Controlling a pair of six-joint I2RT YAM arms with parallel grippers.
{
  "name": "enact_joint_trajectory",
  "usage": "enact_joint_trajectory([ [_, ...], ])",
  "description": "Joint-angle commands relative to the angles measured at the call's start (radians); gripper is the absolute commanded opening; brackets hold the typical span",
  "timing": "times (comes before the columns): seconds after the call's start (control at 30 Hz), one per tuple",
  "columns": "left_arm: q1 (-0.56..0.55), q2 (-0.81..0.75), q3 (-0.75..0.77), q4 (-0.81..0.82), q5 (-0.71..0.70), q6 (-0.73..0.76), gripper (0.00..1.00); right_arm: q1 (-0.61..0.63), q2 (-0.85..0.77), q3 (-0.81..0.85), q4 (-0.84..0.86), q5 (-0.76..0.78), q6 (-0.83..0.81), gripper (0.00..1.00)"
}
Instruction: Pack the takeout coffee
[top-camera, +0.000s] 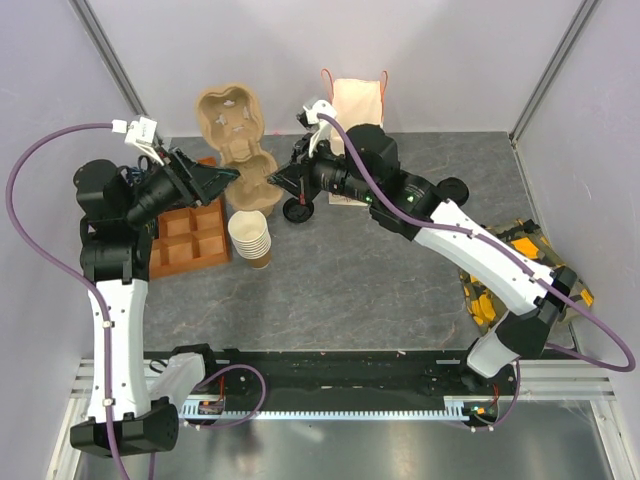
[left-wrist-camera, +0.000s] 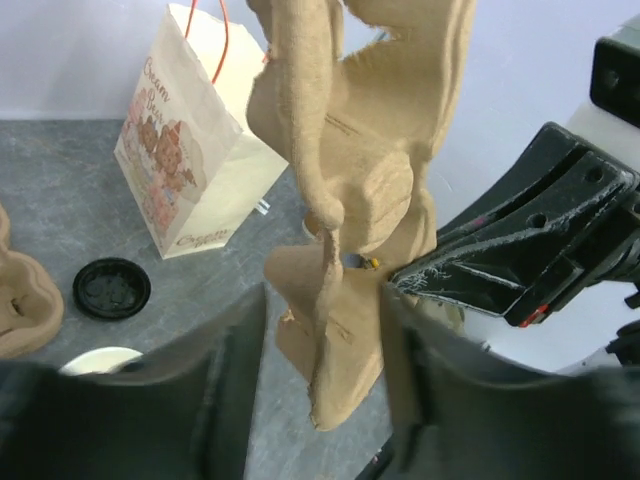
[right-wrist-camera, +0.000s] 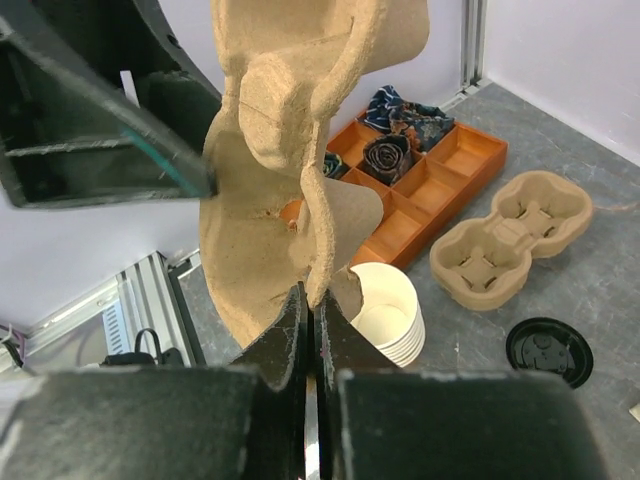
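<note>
Packing is at its start: left of the paper bag (top-camera: 357, 100), the right claw (right-wrist-camera: 308, 300) is clenched on a pulp carrier (right-wrist-camera: 290, 130) held aloft, the left claw (left-wrist-camera: 322, 300) stands released astride it, and the takeout coffee (top-camera: 450, 187), seemingly the black-lidded cup right of the bag, awaits loading.

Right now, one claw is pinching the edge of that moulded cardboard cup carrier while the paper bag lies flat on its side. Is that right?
Not quite. The paper bag stands upright, handles at the top, as the left wrist view shows. The rest holds: the right gripper is shut on the edge of the cup carrier.
</note>
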Motion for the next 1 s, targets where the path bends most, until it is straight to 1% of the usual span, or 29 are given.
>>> enact_joint_trajectory([
  [0.0, -0.001, 0.011, 0.161, -0.290, -0.005, 0.282, 0.76, 0.006, -0.063, -0.004, -0.012, 0.036, -0.041, 0.00],
  [0.03, -0.001, 0.038, 0.198, -0.355, -0.032, 0.410, 0.80, 0.006, -0.077, -0.020, -0.018, 0.044, -0.053, 0.00],
  [0.1, 0.000, 0.058, 0.291, -0.508, -0.128, 0.506, 0.83, 0.004, -0.123, -0.086, -0.029, 0.064, -0.086, 0.00],
  [0.13, 0.000, 0.066, 0.315, -0.548, -0.141, 0.602, 0.83, 0.004, -0.138, -0.110, -0.029, 0.064, -0.095, 0.00],
  [0.17, -0.001, 0.069, 0.351, -0.578, -0.132, 0.652, 0.84, 0.004, -0.152, -0.161, -0.032, 0.064, -0.104, 0.00],
  [0.2, 0.000, 0.066, 0.367, -0.626, -0.078, 0.751, 0.85, 0.004, -0.176, -0.185, -0.034, 0.062, -0.101, 0.00],
  [0.3, 0.000, 0.061, 0.418, -0.656, -0.011, 0.845, 0.89, 0.004, -0.212, -0.267, -0.041, 0.030, -0.081, 0.00],
  [0.4, 0.000, 0.096, 0.457, -0.655, 0.009, 0.885, 0.85, 0.006, -0.241, -0.330, -0.040, -0.016, -0.075, 0.00],
  [0.5, 0.000, 0.113, 0.458, -0.630, 0.103, 0.943, 0.80, 0.006, -0.273, -0.376, -0.037, -0.025, -0.072, 0.00],
  [0.57, -0.001, 0.116, 0.438, -0.586, 0.141, 0.953, 0.78, 0.006, -0.285, -0.406, -0.034, -0.031, -0.061, 0.00],
  [0.6, -0.001, 0.126, 0.432, -0.570, 0.151, 0.956, 0.75, 0.006, -0.299, -0.416, -0.031, -0.036, -0.055, 0.00],
  [0.7, -0.004, 0.144, 0.421, -0.530, 0.166, 0.941, 0.70, 0.006, -0.318, -0.449, -0.011, -0.060, -0.040, 0.00],
  [0.97, -0.052, 0.202, 0.430, -0.526, 0.154, 0.948, 0.69, 0.010, -0.319, -0.449, -0.011, -0.094, -0.061, 0.00],
])
